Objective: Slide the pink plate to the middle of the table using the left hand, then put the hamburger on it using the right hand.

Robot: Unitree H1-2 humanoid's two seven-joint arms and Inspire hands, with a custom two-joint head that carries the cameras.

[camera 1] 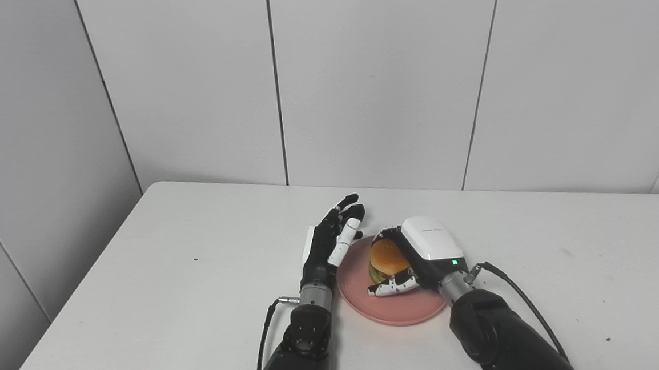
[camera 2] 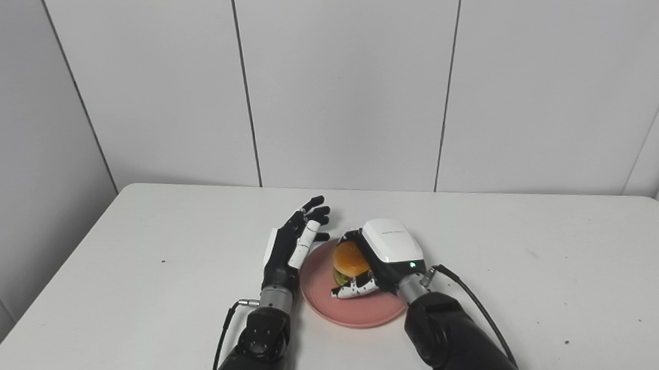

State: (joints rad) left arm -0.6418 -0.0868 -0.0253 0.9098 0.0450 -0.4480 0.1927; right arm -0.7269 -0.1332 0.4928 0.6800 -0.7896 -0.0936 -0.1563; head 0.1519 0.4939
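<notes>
1. Resting near the middle of the white table [camera 1: 158, 287], the pink plate [camera 1: 394, 312] lies flat, well back from the front edge, between the two arms.
2. Hamburger [camera 1: 388, 258]: it sits over the plate's far half, orange bun uppermost, with a strip of green visible at its left side. Whether its base touches the plate cannot be told.
3. Right hand [camera 1: 419, 254]: it is wrapped around the hamburger from the right, fingers curled over the far side and thumb [camera 1: 396, 287] pressed along the near side, so the hamburger is pinched between them. The white back of the hand faces up.
4. Left hand [camera 1: 330, 239]: it stands just beside the plate's left rim, palm toward the plate, fingers partly curled, pointing away from the robot and slightly apart, holding nothing. Contact with the rim cannot be judged.
5. Background: grey wall panels [camera 1: 380, 73] rise behind the table.
</notes>
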